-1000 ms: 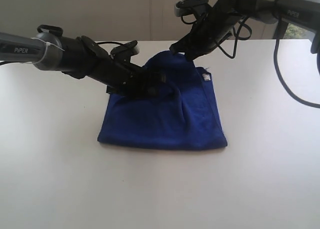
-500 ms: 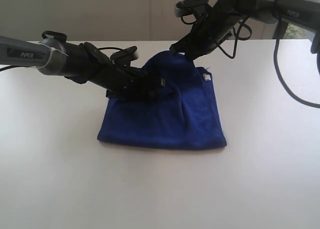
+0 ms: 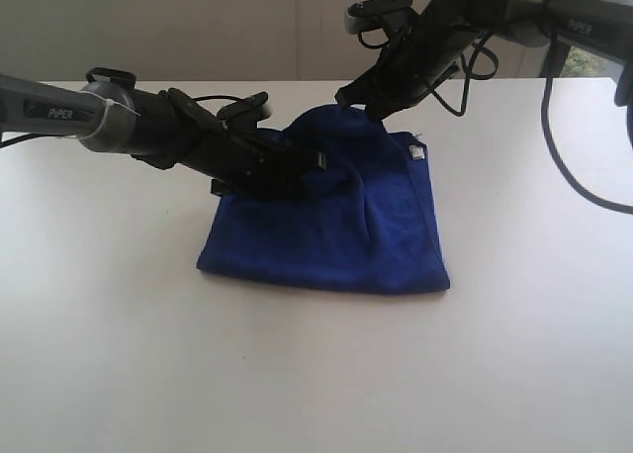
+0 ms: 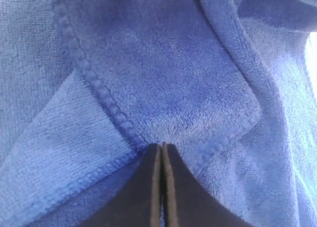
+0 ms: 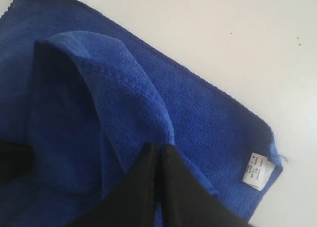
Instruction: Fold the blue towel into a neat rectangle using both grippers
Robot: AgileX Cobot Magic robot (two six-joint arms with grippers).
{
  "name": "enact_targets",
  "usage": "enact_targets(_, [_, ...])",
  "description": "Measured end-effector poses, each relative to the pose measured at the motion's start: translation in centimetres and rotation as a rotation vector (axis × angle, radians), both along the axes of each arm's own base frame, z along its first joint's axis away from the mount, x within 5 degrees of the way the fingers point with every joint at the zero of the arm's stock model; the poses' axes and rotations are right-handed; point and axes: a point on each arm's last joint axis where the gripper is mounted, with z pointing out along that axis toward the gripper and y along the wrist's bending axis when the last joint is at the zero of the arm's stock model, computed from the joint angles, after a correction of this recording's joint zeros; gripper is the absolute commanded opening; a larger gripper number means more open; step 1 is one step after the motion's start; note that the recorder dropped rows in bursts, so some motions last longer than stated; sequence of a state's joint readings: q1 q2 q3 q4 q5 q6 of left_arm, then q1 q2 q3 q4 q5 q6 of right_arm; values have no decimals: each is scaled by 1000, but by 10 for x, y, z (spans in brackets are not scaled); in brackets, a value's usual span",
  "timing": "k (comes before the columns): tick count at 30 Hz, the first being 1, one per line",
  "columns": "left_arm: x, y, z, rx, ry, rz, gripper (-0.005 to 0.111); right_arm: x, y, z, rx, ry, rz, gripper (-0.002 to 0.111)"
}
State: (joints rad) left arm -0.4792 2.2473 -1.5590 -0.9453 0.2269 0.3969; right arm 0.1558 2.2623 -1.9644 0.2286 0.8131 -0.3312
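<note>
table: white table (image 3: 119, 364), towel sits about mid-table
towel: the blue towel (image 3: 326, 245) is a squarish stack, and the wrist views show more than one layer
near edge: flat on the table and fairly straight, corners a bit rounded, no gripper on it
done so far: my read is that at least one fold is in; the near half looks like a flat doubled panel
left gripper: left gripper (image 3: 315, 164) sits low over the towel's left-middle with its jaws fully together; in the wrist view the tips sit right on the hemmed corner of an upper flap, which looks like a pinch on that hem
crease: a ridge runs from the near half up toward the raised part, so the top layer isn't lying smooth
tag: white tag (image 3: 416, 152) is exposed at the far right corner, on the layer that lies on the table
right gripper: right gripper (image 3: 368, 105) is above the far edge, jaws together on a pinch of hemmed edge, holding it up as a peak clear of the table
left to do: the far half is tented and bunched; both pinched edges need laying down square to the near edge, then release and flatten
progress: roughly mid-fold, not a neat rectangle yet
</note>
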Motion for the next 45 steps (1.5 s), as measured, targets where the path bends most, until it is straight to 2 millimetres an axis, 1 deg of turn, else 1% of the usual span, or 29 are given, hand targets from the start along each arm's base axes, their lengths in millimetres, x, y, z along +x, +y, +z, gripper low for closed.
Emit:
enact_targets(3, [1, 1, 2, 0, -5, 1, 0, 0, 0, 0, 0, 0, 0, 0])
enact_targets(8, [-1, 5, 9, 64, -50, -61, 0, 0, 0, 0, 0, 2, 0, 0])
enact_targets(14, [-2, 11, 14, 104, -60, -104, 0, 0, 0, 0, 0, 2, 0, 0])
enact_targets(16, [-4, 11, 23, 102, -73, -114, 0, 0, 0, 0, 0, 2, 0, 0])
enact_targets(18, [-4, 11, 27, 100, -81, -117, 0, 0, 0, 0, 0, 2, 0, 0])
enact_targets(19, [-4, 11, 27, 101, -81, -120, 3, 0, 0, 0, 0, 2, 0, 0])
enact_targets(20, [-5, 11, 27, 102, -79, -124, 11, 0, 0, 0, 0, 2, 0, 0])
enact_targets(21, [-5, 11, 27, 103, -76, -127, 17, 0, 0, 0, 0, 2, 0, 0])
enact_targets(22, [-5, 11, 27, 103, -75, -129, 26, 0, 0, 0, 0, 2, 0, 0])
enact_targets(24, [-5, 11, 27, 100, -73, -127, 34, 0, 0, 0, 0, 2, 0, 0])
enact_targets(27, [-5, 11, 27, 93, -70, -122, 32, 0, 0, 0, 0, 2, 0, 0])
enact_targets(29, [-5, 11, 28, 92, -71, -120, 33, 0, 0, 0, 0, 2, 0, 0])
enact_targets(31, [-5, 10, 28, 89, -69, -117, 39, 0, 0, 0, 0, 2, 0, 0])
enact_targets(34, [-4, 10, 28, 77, -68, -103, 43, 0, 0, 0, 0, 2, 0, 0])
enact_targets(45, [0, 10, 28, 53, -81, -51, 43, 0, 0, 0, -1, 6, 1, 0])
